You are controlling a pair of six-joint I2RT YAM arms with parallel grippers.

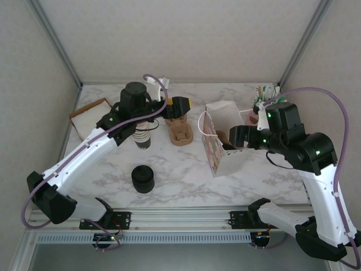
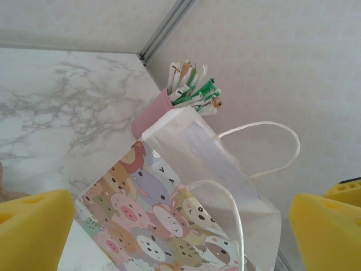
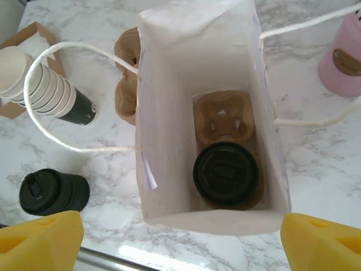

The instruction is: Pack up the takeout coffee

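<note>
Right gripper (image 3: 180,234), spread wide and empty, hangs over the paper bag (image 3: 169,68) toward the bench's (image 1: 186,180) right edge; inside, the takeout coffee (image 3: 226,173) sits in a cardboard carrier (image 3: 225,116). Left gripper (image 2: 180,226) gapes empty too. Snagging a string handle (image 3: 34,96) could topple the bag

The bag (image 3: 169,84) stands on the tabletop (image 3: 316,169). Inside the bag, on its floor, lies a cup carrier (image 3: 225,116), and the takeout coffee (image 3: 225,172) sits in that carrier's pocket toward the bag's near side. A second carrier (image 3: 125,96) lies just left of the bag. Further left of the bag is a stack of cups (image 3: 48,87). Left of the bag and nearer the arms stands a stack of lids (image 3: 53,192). Behind the bag's right side is a holder (image 3: 344,56) of what seem to be sachets. A flat box (image 1: 84,121) lies far left of the bag.
</note>
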